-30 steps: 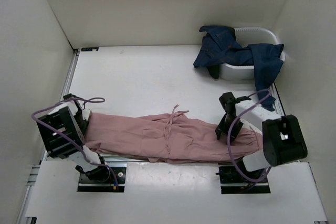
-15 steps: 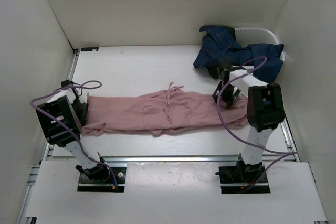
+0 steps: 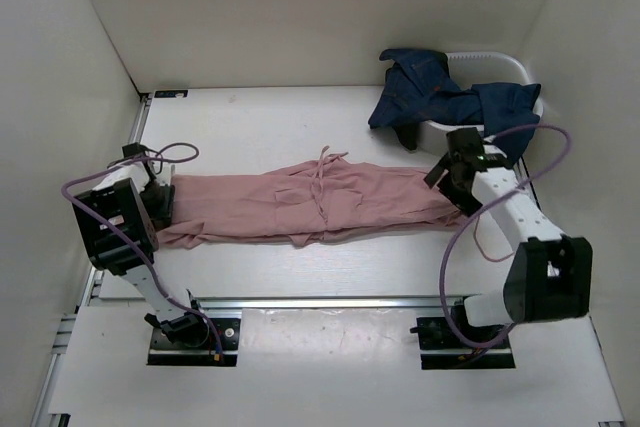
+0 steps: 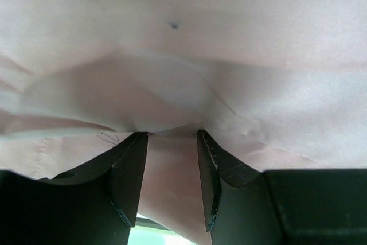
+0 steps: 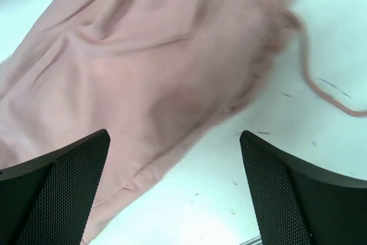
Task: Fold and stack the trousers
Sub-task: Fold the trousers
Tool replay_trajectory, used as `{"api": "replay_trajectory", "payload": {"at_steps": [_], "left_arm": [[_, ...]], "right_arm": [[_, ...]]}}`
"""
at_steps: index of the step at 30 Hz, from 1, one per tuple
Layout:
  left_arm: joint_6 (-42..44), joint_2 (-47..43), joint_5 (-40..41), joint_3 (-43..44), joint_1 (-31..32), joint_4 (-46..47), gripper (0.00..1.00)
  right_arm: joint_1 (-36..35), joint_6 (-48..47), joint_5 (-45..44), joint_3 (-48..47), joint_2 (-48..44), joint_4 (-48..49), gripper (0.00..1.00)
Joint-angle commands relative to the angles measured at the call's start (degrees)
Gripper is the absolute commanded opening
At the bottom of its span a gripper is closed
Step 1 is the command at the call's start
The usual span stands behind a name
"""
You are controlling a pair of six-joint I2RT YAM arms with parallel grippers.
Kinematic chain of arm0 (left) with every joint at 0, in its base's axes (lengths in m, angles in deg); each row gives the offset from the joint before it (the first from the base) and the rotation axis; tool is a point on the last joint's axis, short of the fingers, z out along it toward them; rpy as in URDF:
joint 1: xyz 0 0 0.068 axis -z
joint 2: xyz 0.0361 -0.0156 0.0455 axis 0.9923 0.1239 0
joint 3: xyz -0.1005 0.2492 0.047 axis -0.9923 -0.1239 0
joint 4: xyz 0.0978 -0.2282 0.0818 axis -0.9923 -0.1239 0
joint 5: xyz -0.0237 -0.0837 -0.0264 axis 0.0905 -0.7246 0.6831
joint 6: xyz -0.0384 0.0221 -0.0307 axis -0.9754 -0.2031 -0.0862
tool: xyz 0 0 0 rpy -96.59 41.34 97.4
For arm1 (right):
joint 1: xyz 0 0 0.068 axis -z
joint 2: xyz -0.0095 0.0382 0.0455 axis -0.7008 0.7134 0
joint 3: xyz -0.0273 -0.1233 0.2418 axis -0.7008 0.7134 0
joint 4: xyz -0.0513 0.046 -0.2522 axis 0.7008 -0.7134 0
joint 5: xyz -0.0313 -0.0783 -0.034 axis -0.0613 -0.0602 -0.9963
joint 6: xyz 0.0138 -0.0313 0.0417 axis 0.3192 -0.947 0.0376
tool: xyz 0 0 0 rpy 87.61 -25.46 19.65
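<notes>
Top external: trousers (image 3: 310,209) are lying across mid-frame on the worktop (image 3: 260,127). Left wrist: fabric is under the parted fingers of the left end effector (image 4: 172,136). Right wrist: right end effector (image 5: 174,136) is being held wide; one-sided dragging risks bunching.

In the top view the left claw (image 3: 163,201) covers the 9 o'clock end of the trousers (image 3: 320,209), so the fabric there is hidden. A dark blue garment (image 3: 440,97) buries most of the white tub (image 3: 505,59) at 1 o'clock. The left wrist view crops the trousers on every side. The right wrist view is blurred, and there the trousers run off at 10 o'clock.
</notes>
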Motion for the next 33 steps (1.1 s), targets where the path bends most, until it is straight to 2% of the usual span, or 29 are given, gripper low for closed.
{"api": "replay_trajectory", "payload": {"at_steps": [1,2,4,8,11,15,18,19,20,22,23,24,28,29,31,32,33], "left_arm": [[-0.3,-3.2,-0.9,-1.5,-0.1,-0.1,0.52],[-0.3,-3.2,-0.9,-2.0,-0.1,-0.1,0.52],[-0.3,-3.7,-0.9,-2.0,-0.1,-0.1,0.52],[-0.3,-4.2,0.8,-2.0,-0.1,-0.1,0.52],[0.3,-4.9,2.2,-2.6,-0.1,-0.7,0.52],[0.3,-4.9,2.8,-3.2,-0.1,-0.7,0.52],[0.3,-4.9,3.3,-3.7,-0.1,-0.7,0.52],[0.3,-4.9,3.4,-3.7,-0.1,-0.7,0.52],[0.3,-4.9,3.4,-3.7,-0.1,-0.7,0.52],[0.3,-4.9,3.4,-3.7,-0.1,-0.7,0.53],[0.3,-4.9,2.8,-3.7,-0.1,-0.7,0.53],[0.3,-4.9,2.2,-3.7,-0.1,-1.3,0.53],[0.3,-4.9,0.2,-3.2,-0.1,-2.5,0.53],[0.3,-5.5,0.2,-2.6,-0.1,-3.4,0.53],[0.9,-6.2,-0.6,-1.9,-0.1,-3.9,0.53],[0.9,-6.9,0.6,-1.2,0.5,-3.9,0.55],[0.3,-7.6,1.6,-0.5,0.5,-4.5,0.56]], "right_arm": [[3.9,3.7,0.6,6.3,-3.5,3.8,0.99],[6.3,3.7,4.3,8.0,-3.5,8.4,0.99],[8.3,3.7,5.7,11.7,-1.8,12.7,0.99],[12.6,5.0,7.5,14.0,4.2,16.6,0.99],[14.2,6.0,8.9,15.3,10.3,18.8,0.99],[14.2,5.3,7.3,16.7,12.1,24.6,0.96],[14.2,3.9,6.6,16.7,13.3,25.7,0.76],[14.9,3.9,6.6,16.7,13.3,26.9,0.62],[14.9,3.4,7.6,16.7,13.3,27.8,0.54],[15.5,3.4,7.6,16.7,12.8,27.8,0.29],[15.5,3.4,7.6,16.7,12.2,27.8,0.08],[15.5,3.4,6.5,16.7,12.2,27.2,0.0],[14.4,-0.6,-1.6,12.5,6.9,19.7,0.0],[13.7,-1.6,-4.6,11.2,2.9,15.4,0.0],[11.0,-4.9,-11.9,6.3,-1.5,10.8,0.0],[10.0,-5.9,-19.7,4.4,-5.5,6.5,0.0],[8.9,-7.0,-23.7,2.4,-7.0,4.5,0.0]]}}
